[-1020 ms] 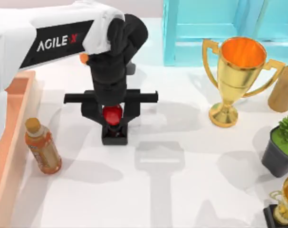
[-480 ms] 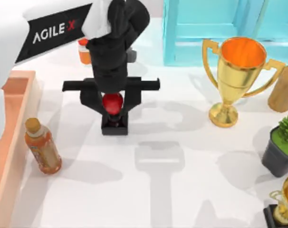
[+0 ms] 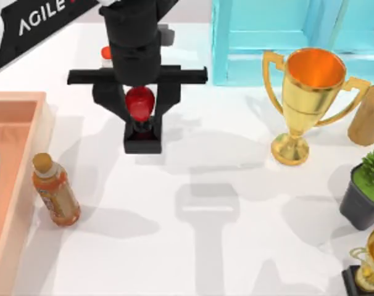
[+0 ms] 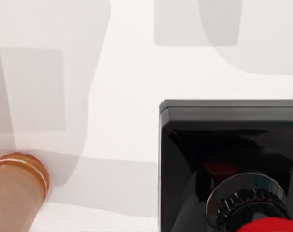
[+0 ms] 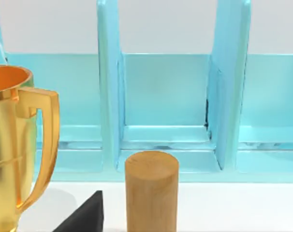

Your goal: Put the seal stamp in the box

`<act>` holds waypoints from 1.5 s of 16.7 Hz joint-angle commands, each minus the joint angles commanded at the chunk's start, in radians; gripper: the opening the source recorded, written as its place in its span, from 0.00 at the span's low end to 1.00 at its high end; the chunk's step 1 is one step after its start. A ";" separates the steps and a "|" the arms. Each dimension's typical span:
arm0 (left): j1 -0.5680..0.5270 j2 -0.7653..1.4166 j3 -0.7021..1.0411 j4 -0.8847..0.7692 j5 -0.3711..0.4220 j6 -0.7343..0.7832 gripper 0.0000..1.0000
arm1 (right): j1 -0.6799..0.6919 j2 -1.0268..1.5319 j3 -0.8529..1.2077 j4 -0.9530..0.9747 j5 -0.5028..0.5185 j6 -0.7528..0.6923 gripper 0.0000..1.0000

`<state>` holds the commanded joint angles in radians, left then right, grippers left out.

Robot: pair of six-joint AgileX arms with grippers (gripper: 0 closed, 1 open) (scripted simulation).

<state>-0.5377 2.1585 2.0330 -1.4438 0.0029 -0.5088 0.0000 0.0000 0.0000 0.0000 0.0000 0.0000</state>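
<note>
The seal stamp (image 3: 142, 117) has a glossy red knob over a black square base. My left gripper (image 3: 140, 106) is shut on it from above, its black fingers (image 3: 116, 105) clamping either side of the knob. In the left wrist view the stamp's black base (image 4: 228, 154) looms close, with white tabletop beyond it. The salmon-peach box (image 3: 17, 102) lies along the table's left edge, to the left of the held stamp and apart from it.
An orange drink bottle (image 3: 54, 192) stands beside the box wall, and a small red-capped bottle (image 3: 105, 57) sits behind the gripper. A light-blue cabinet (image 3: 286, 37), a gold trophy (image 3: 310, 98), a wooden cylinder (image 3: 367, 117), a potted plant (image 3: 367, 191) and a small trophy (image 3: 369, 268) fill the right side.
My left gripper has carried the stamp toward the far side of the table and slightly left, and both look larger than before. The bottles and the right-side objects have not moved.
</note>
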 joint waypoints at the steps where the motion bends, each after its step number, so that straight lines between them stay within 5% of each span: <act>1: 0.000 0.000 0.000 0.000 0.000 0.000 0.00 | 0.000 0.000 0.000 0.000 0.000 0.000 1.00; 7: 0.112 -0.053 -0.052 0.008 0.003 0.111 0.00 | 0.000 0.000 0.000 0.000 0.000 0.000 1.00; 18: 0.778 -0.385 -0.385 0.048 0.013 0.772 0.00 | 0.000 0.000 0.000 0.000 0.000 0.000 1.00; 25: 0.820 -0.417 -0.415 0.056 0.013 0.818 0.00 | 0.000 0.000 0.000 0.000 0.000 0.000 1.00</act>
<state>0.2818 1.7420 1.6176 -1.3874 0.0156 0.3089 0.0000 0.0000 0.0000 0.0000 0.0000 0.0000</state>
